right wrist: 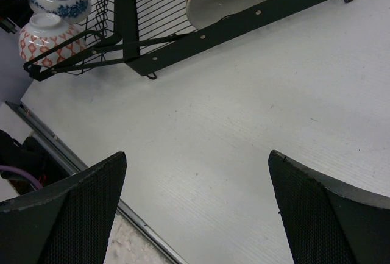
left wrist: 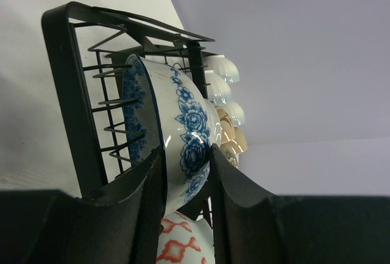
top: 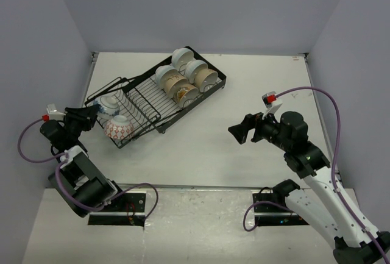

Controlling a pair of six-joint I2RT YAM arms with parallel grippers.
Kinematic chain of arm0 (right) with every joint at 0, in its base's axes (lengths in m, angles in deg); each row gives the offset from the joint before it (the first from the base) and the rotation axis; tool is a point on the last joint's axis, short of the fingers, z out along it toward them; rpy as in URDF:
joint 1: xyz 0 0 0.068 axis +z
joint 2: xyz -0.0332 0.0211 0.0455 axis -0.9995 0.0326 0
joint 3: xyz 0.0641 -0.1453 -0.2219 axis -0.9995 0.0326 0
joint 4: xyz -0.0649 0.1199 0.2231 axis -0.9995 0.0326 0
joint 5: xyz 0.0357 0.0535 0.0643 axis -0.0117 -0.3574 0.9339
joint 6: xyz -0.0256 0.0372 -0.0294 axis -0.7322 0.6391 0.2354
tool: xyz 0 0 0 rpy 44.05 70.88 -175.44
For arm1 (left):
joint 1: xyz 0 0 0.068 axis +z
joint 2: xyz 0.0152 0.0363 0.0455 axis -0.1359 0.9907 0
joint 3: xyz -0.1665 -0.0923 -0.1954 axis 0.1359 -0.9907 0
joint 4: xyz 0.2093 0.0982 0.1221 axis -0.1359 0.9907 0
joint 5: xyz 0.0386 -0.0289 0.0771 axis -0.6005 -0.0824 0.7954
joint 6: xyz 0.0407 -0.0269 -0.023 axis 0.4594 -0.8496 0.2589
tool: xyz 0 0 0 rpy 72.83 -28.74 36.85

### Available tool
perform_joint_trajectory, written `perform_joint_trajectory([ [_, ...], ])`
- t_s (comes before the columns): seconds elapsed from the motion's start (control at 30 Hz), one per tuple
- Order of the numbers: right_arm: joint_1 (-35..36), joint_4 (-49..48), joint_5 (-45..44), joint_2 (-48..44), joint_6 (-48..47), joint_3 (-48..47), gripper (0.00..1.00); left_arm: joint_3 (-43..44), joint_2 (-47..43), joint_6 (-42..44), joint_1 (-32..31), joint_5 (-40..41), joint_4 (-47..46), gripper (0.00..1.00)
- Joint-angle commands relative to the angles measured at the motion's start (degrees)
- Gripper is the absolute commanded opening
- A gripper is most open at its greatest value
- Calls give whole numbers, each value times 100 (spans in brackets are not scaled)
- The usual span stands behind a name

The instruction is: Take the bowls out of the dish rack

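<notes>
Pinching blue-flowered bowl (left wrist: pixel 183 111): left gripper (left wrist: pixel 187 152), fingers (left wrist: pixel 146 203) hiding bowl's lower edge. Right gripper (right wrist: pixel 196 154) wide, empty.

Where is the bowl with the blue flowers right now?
In the top view the blue-flowered bowl sits at the left end of the dish rack, just behind the red-patterned bowl, with the jaws of the left gripper astride its rim.

On the near side of the dish rack (top: pixel 155 96), the left arm (top: pixel 79 175) is mostly black with small white patches, the right arm (top: pixel 323 191) has white shells over black joints, and each carries a purple cable (top: pixel 303 88), a red-tipped connector (top: pixel 266 98) and black, finely textured wedge-shaped fingers (right wrist: pixel 67 209).
</notes>
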State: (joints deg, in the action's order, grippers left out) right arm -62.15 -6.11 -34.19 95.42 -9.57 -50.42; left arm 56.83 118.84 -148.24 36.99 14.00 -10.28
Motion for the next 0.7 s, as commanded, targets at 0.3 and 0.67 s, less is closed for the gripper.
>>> perform_joint_trajectory([
  [0.3,30,-220,-31,-36,-98,1,99,16,379,3,-278,484,-91,22],
  [0.67,30,-229,-83,8,-89,-16,99,359,748,-32,-392,563,-152,0],
])
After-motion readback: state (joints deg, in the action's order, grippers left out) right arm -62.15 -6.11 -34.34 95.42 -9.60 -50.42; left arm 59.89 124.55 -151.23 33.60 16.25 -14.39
